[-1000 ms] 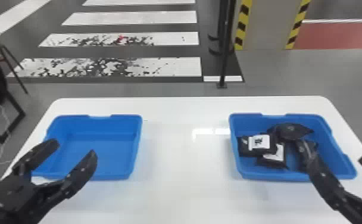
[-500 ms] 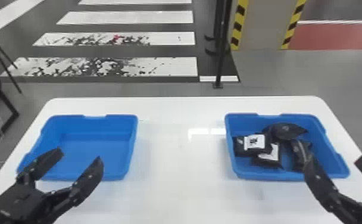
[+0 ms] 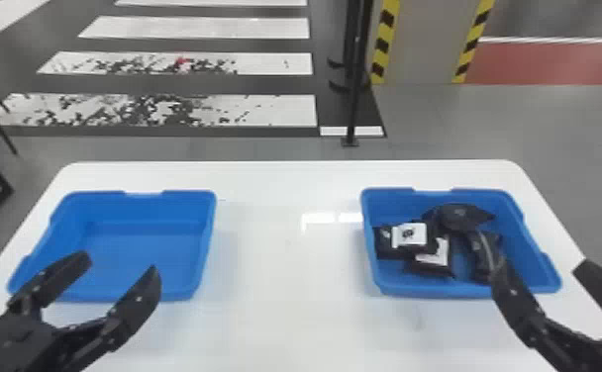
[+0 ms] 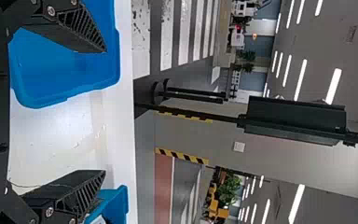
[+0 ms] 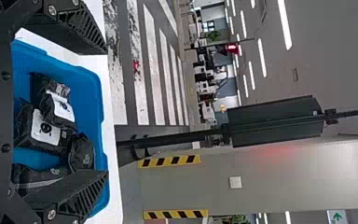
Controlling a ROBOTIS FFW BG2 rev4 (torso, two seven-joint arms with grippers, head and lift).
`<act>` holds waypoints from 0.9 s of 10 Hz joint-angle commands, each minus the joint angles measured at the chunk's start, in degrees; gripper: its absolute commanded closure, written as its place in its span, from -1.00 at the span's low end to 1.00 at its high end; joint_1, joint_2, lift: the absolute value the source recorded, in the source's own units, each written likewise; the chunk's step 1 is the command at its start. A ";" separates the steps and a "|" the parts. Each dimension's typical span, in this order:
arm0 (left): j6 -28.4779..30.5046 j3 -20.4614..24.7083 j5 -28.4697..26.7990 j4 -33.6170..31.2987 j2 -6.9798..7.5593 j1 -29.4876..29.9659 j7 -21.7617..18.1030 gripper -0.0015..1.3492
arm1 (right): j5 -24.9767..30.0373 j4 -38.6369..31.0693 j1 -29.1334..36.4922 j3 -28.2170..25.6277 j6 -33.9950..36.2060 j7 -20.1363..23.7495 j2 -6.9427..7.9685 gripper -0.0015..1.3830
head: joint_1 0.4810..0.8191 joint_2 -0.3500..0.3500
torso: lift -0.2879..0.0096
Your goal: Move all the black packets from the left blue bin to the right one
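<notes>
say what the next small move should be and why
I'd probably draw the left gripper and right gripper back from the bins: the visible floor of the left bin is bare, black packets lie in the right bin, and both grippers are open with nothing gripped, so the transfer looks done.

Left of the right blue bin [image 3: 428, 293], free passage is given over the bench [image 3: 285, 277]. Inside that bin, the left and middle are blocked by black packets [image 3: 461, 217], with room left along its right wall; in the head view, its near rim is crossed by the right claw [image 3: 540, 273].
</notes>
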 commanded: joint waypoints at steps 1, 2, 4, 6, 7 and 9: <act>0.31 0.10 0.28 -0.08 0.00 0.16 -0.01 -0.80 | -0.65 0.23 0.00 0.00 0.00 0.01 0.05 -0.83 | 0.27 -0.02 | 0.00; 0.73 0.10 0.51 -0.08 0.00 0.16 0.08 -0.80 | -1.34 0.79 0.00 0.00 0.00 0.01 0.05 -0.83 | 0.27 -0.02 | 0.00; 1.01 0.10 0.74 -0.08 0.00 0.16 0.08 -0.80 | -1.80 1.07 -0.28 0.00 0.00 0.01 0.05 -0.83 | 0.27 -0.02 | 0.00; 0.59 -0.13 0.85 -0.22 -0.09 0.58 0.70 -0.80 | -2.48 1.50 -0.28 0.11 0.00 0.01 0.05 -0.82 | 0.27 -0.02 | 0.00; 0.59 -0.13 0.97 -0.22 -0.09 0.72 0.79 -0.80 | -2.48 1.50 -0.28 0.23 0.00 0.01 0.05 -0.82 | 0.27 -0.02 | 0.00; 0.73 -0.24 1.42 -0.22 -0.09 0.72 0.87 -0.80 | -3.05 1.78 -0.28 0.34 0.00 0.01 0.05 -0.82 | 0.27 -0.02 | 0.00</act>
